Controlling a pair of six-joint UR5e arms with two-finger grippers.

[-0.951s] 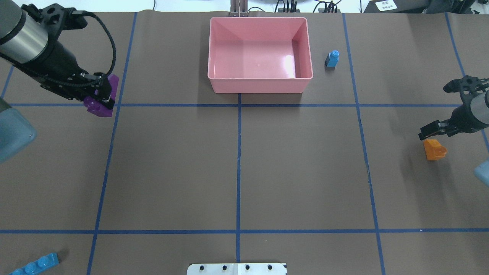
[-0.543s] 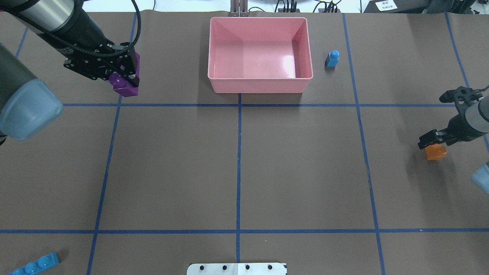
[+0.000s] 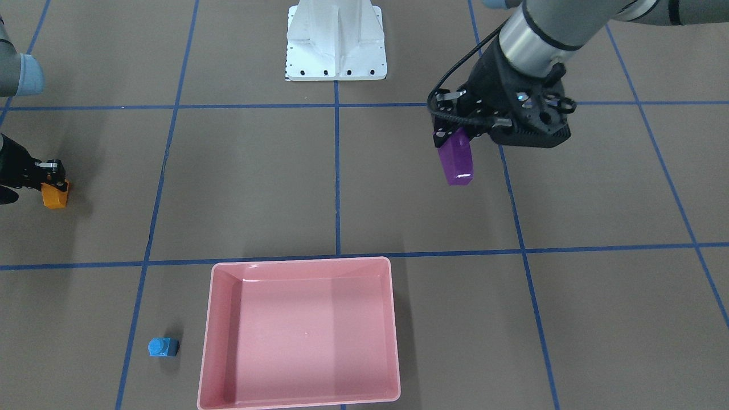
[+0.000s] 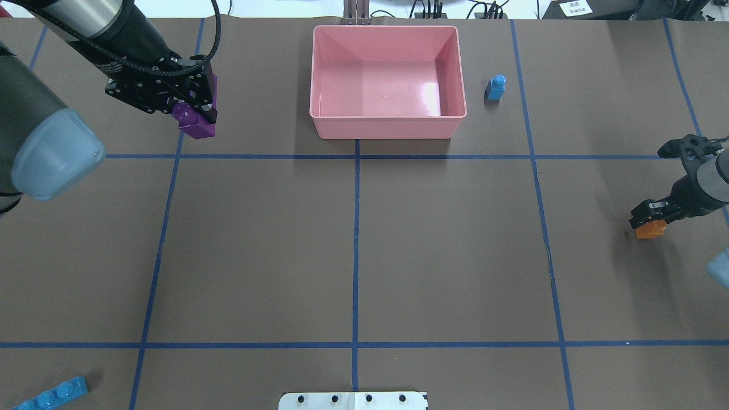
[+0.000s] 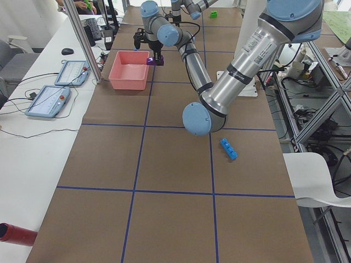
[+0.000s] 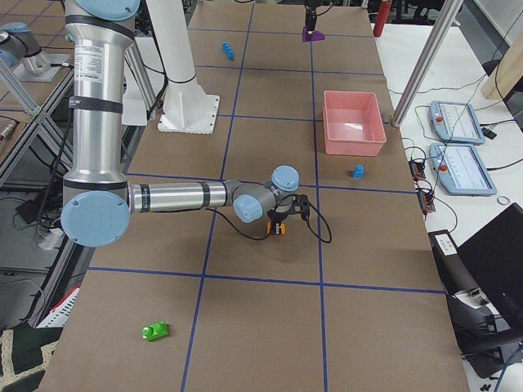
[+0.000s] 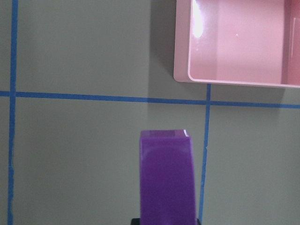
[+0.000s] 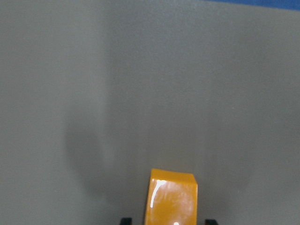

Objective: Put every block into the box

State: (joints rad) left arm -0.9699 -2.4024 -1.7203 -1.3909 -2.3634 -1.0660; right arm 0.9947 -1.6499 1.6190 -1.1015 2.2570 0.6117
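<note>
The left gripper (image 4: pixel 196 113), jaws clamped on the long purple block (image 4: pixel 198 127), is carrying it through the air and is drawing nearer the pink box (image 4: pixel 387 126) than a second ago. Well off to the box's other side, the right gripper (image 4: pixel 646 218) is settling lower over the orange block (image 4: pixel 651 230), jaws spread either side, not yet gripping. Nothing is lying in the box yet.

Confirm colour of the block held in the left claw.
Glossy purple. The purple block in the left claw shows best in the left wrist view.
</note>
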